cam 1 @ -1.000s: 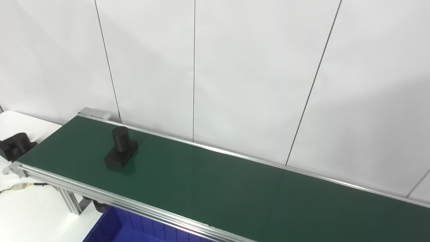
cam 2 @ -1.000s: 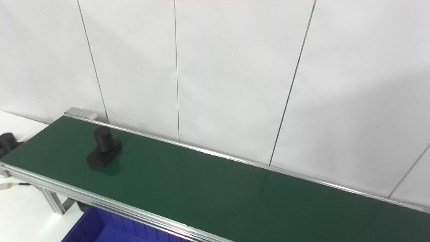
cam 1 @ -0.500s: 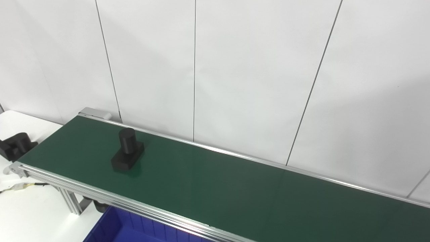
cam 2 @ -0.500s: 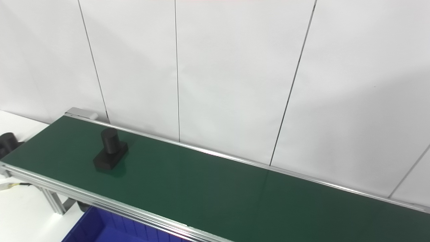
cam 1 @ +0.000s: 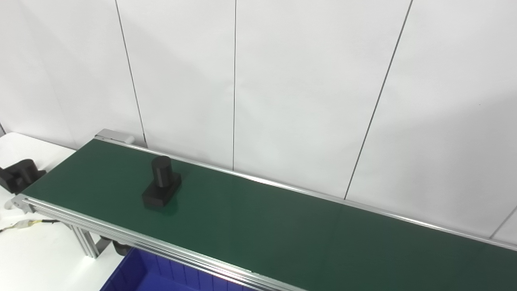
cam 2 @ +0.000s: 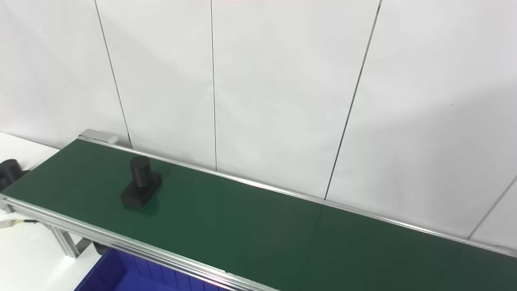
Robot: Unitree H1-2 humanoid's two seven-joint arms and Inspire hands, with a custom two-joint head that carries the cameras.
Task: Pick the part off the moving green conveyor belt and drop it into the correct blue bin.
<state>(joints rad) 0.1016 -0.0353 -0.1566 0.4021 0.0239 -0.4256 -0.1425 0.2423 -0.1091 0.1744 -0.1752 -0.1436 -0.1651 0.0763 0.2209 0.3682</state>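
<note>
At the near edge, low and left of centre, a corner of the blue bin (cam 1: pixel 141 275) shows below the conveyor, its ribbed inner wall just visible; most of it is cut off by the bottom of both views. To its left a white table (cam 1: pixel 36 258) carries a thin cable with a yellow tip (cam 1: pixel 24 225) lying beside the conveyor's aluminium leg (cam 1: pixel 85 242).

Above the bin runs the silver aluminium side rail (cam 1: pixel 161 248) of the conveyor, and behind it the green conveyor belt (cam 1: pixel 282 238) stretches from the far left to the near right of the scene. The part (cam 1: pixel 161 182), a black piece with a flat stepped base and an upright cylinder on top, stands on the belt toward its left end, roughly midway between the near and far rails. A faint reflection lies on the belt just in front of it.

Off the belt's left end, a second black object (cam 1: pixel 18 174) sits on the white table, partly cut off in the right eye view.

Behind the belt's far rail (cam 1: pixel 323 195) rises a white panelled wall (cam 1: pixel 303 89) with thin dark seams.

No writing, label or brand can be read on anything. Neither hand is in view, so whether they are open or closed does not show, and the part's place relative to them cannot be told.
</note>
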